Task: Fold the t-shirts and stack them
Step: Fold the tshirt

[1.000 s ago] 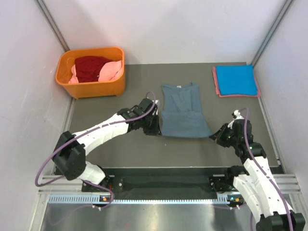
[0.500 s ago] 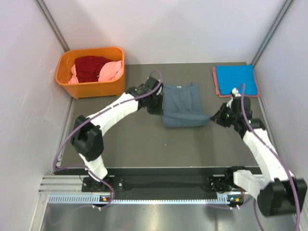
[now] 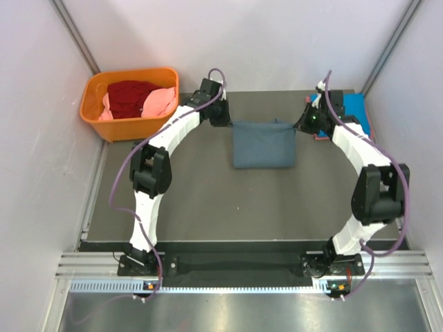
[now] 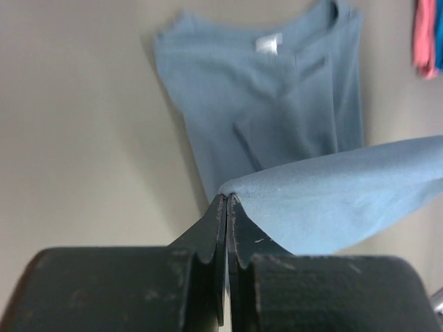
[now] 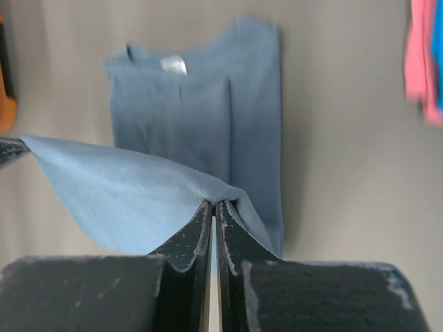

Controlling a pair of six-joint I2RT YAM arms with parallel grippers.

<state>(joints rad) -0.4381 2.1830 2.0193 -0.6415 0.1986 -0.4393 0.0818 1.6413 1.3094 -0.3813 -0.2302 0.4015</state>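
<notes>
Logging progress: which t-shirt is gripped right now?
The grey-blue t-shirt mid-table, pinched in both arms' jaws; the others sit in the orange basket or stacked far right.

The slate grey-blue t-shirt (image 3: 261, 144) is soft matt cloth; the orange basket (image 3: 135, 128) is smooth plastic; the tabletop (image 3: 208, 200) is matt grey.
</notes>
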